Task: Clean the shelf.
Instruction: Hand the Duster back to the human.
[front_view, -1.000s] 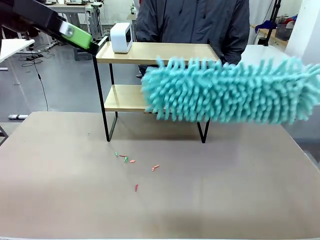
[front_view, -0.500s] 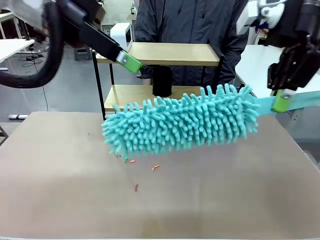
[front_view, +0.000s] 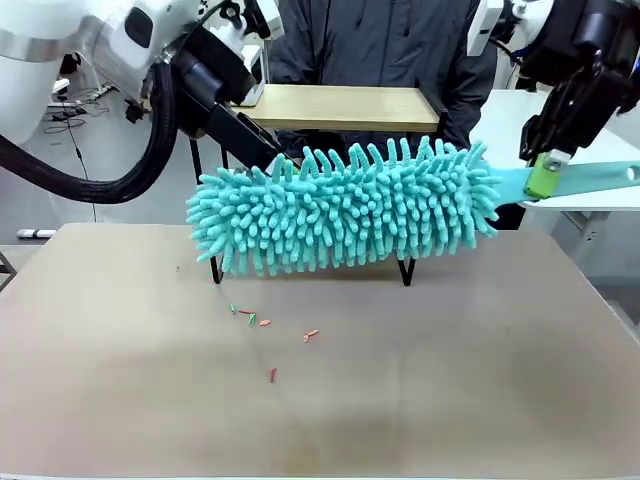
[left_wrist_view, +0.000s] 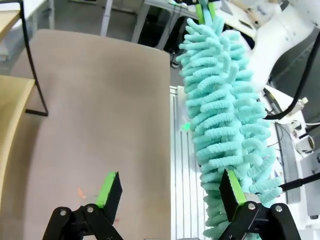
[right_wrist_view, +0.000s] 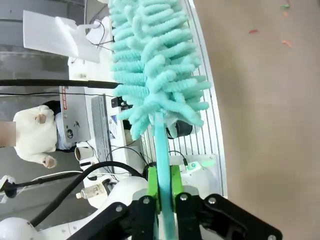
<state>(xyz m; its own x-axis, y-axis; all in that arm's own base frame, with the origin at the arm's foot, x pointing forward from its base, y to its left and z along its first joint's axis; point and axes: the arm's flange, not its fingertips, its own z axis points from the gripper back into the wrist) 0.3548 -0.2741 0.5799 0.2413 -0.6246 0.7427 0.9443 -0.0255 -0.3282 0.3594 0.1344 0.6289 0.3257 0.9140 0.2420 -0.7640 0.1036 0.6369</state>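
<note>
The right gripper (front_view: 543, 178), at the upper right of the front view, was clamped shut on the flat turquoise plastic handle (front_view: 600, 177) of a fluffy turquoise chenille duster (front_view: 340, 210). In the right wrist view its green pads pressed on both sides of that handle. The duster's head hung level across the middle of the frame, above the grey-brown table (front_view: 450, 390). It was in front of the small two-tier shelf (front_view: 345, 106), light wooden boards in a thin black metal frame, at the top centre, and covered the lower board.

The left gripper (left_wrist_view: 170, 187) stood wide open with nothing between its fingers; one finger (left_wrist_view: 231, 186) lay just beside the duster's pile. Small red and green scraps (front_view: 262, 322) lay on the table left of centre, near the shelf's left leg. A person in a dark jacket (front_view: 385, 45) stood behind the shelf.
</note>
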